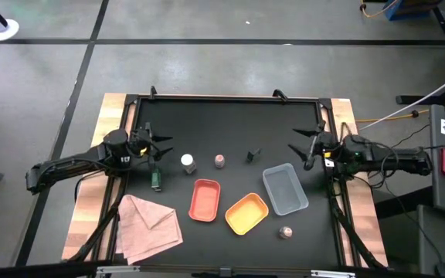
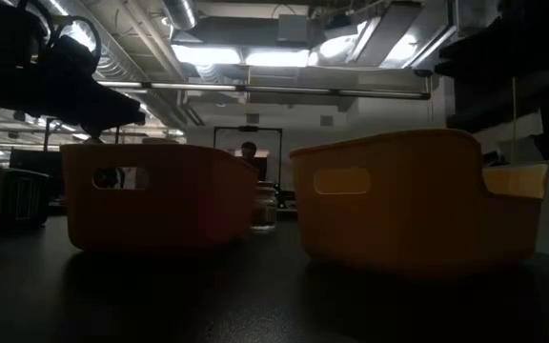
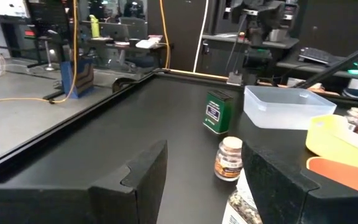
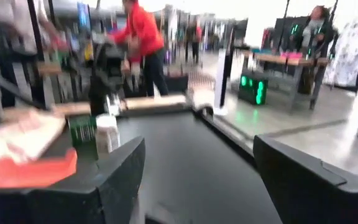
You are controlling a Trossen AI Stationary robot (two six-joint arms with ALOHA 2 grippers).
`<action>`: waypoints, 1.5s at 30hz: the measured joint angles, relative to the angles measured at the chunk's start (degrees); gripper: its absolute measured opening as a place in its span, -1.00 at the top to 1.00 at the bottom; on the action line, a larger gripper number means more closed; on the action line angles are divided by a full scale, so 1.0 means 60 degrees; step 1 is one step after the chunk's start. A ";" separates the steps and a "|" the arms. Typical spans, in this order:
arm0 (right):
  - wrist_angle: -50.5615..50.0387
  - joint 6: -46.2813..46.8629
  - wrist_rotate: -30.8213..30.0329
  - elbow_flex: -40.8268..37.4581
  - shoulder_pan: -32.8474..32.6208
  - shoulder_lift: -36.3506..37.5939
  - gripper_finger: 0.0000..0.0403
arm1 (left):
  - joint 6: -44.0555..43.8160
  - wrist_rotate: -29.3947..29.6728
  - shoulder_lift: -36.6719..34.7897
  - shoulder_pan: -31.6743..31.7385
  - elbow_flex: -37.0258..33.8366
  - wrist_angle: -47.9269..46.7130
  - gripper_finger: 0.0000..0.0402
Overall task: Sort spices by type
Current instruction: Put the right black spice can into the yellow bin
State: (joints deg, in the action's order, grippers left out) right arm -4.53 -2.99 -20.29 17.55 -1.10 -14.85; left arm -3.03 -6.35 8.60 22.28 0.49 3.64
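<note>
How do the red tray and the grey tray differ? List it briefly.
The red tray is opaque; the grey tray looks translucent. The grey tray is larger. In the high view, the red tray lies left of the yellow tray, the grey tray right. Both are empty.

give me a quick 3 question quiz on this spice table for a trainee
1. True or false: the red tray already holds a jar.
2. Which tray lies nearest the right gripper? A) red B) yellow C) grey
3. Fill in: the pink cloth lies on the ____ arm's side of the table.

Key:
1. False. The red tray, yellow tray and grey tray all look empty from above.
2. C.
3. Left. It lies in front of the left gripper, and a dark green jar sits between them.
</note>
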 joint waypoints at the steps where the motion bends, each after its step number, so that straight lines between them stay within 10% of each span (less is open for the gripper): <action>1: -0.0344 -0.0082 0.0000 0.0264 0.0000 -0.0343 -0.48 | 0.0000 0.0026 0.0000 0.0000 0.0000 0.0000 0.02; 27: -0.5467 -0.3129 0.1204 0.6408 0.1325 -1.0195 -0.48 | 0.0000 0.0037 0.0007 0.0000 0.0000 -0.0140 0.02; 45: -0.5745 -0.5082 0.1797 0.7415 0.1628 -1.2984 -0.48 | 0.0000 0.0048 0.0011 0.0000 0.0004 -0.0327 0.02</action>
State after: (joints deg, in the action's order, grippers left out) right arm -39.00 -33.48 -9.51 62.04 8.67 -92.75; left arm -3.03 -6.07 8.67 22.28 0.51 1.68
